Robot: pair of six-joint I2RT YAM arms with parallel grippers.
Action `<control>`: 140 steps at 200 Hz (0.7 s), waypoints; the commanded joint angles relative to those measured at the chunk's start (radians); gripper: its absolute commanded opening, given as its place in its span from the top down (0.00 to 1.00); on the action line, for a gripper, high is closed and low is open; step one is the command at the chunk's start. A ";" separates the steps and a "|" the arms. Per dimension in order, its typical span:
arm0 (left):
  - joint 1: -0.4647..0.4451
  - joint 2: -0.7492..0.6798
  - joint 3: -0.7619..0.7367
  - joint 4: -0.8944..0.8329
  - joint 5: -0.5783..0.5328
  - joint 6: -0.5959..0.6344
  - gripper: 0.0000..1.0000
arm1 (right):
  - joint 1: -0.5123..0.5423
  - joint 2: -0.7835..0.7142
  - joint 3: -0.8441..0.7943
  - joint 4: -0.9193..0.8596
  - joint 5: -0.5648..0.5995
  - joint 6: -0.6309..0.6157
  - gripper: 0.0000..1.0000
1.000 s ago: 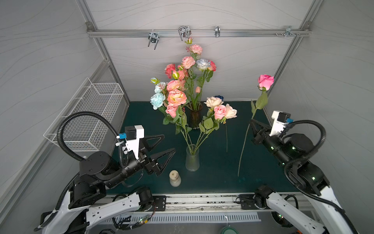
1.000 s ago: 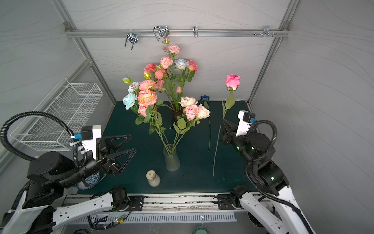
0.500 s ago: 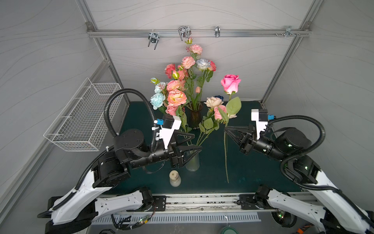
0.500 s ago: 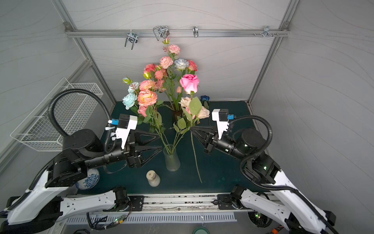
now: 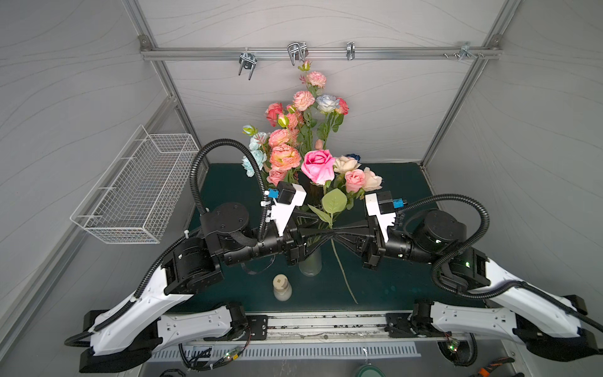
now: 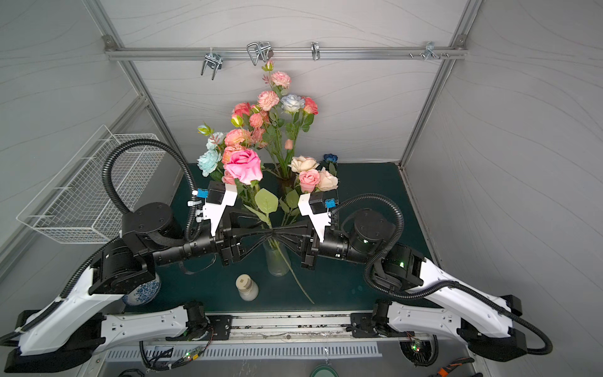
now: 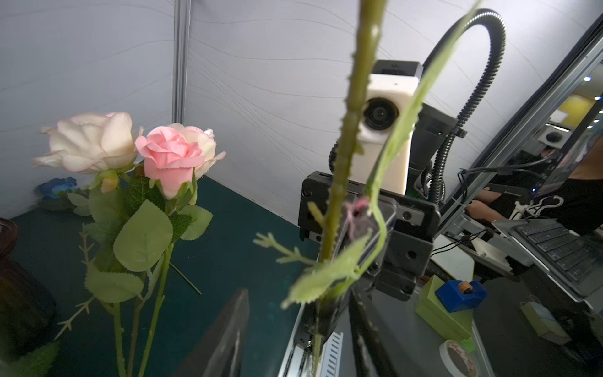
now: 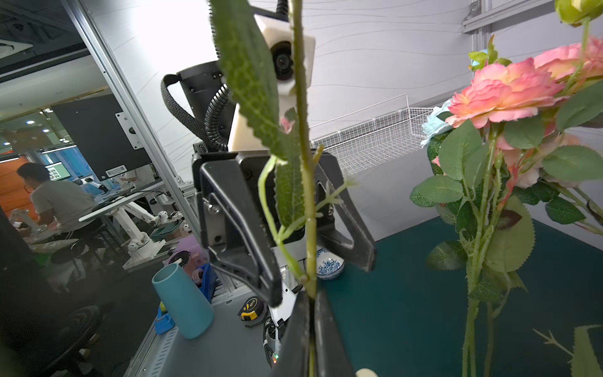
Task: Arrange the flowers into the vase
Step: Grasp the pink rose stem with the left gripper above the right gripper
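The right hand (image 5: pixel 337 234) is clamped on the green stem of a pink rose (image 5: pixel 318 169) and holds it upright over the middle of the bench (image 5: pixel 391 196). The bloom stands level with the other flowers, and a broad leaf sits just above the grip. The left hand (image 5: pixel 327 234) reaches in from the opposite side and meets the right hand tip to tip at the same spot on the stem. Its fingers (image 8: pixel 241 235) stand apart with the stem between them, and the right wrist view shows a gap on each side. Below the grip the stem slants toward the front edge of the bench. It passes just beside the clear glass vase (image 5: pixel 310 264), outside it, and I cannot tell whether its end touches the mat. The glass vase already holds leafy coral, pale blue, cream and pink blooms (image 5: pixel 284 156). Behind it a dark brown vase (image 6: pixel 285 186) carries a taller bunch of pink and white flowers. A deep blue flower (image 5: pixel 354 157) lies at the back of the bench. A small cream bottle (image 5: pixel 282 287) stands in front of the glass vase to its left. A blue-and-white ceramic pot (image 6: pixel 142 290) sits under the left arm, and a white wire basket (image 5: pixel 137 196) hangs on the left wall.
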 commanded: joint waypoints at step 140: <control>0.002 0.036 0.093 0.046 -0.017 0.056 1.00 | 0.011 -0.008 0.001 0.009 0.052 -0.013 0.49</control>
